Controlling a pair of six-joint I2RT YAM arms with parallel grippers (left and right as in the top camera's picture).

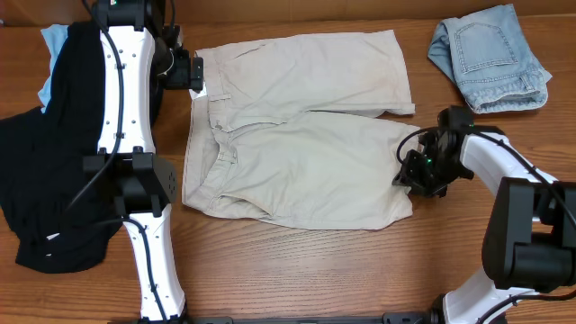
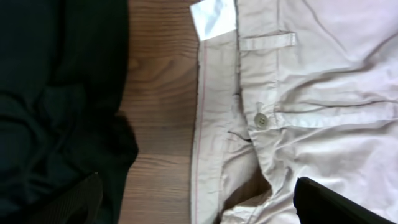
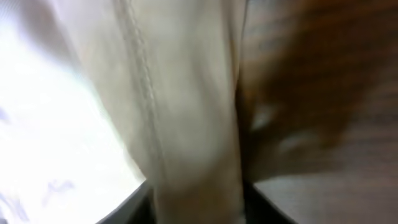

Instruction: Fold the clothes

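The beige shorts lie spread flat in the middle of the table, waistband to the left and legs pointing right. My left gripper hovers at the waistband's far corner. In the left wrist view its fingers are wide apart, over the waistband, button and fly. My right gripper is at the hem of the near leg. In the blurred right wrist view its fingers sit close on either side of a fold of the beige fabric.
A big black garment lies heaped at the left, under the left arm, and fills the left of the left wrist view. Folded light-blue denim shorts sit at the far right. Bare wooden table runs along the front.
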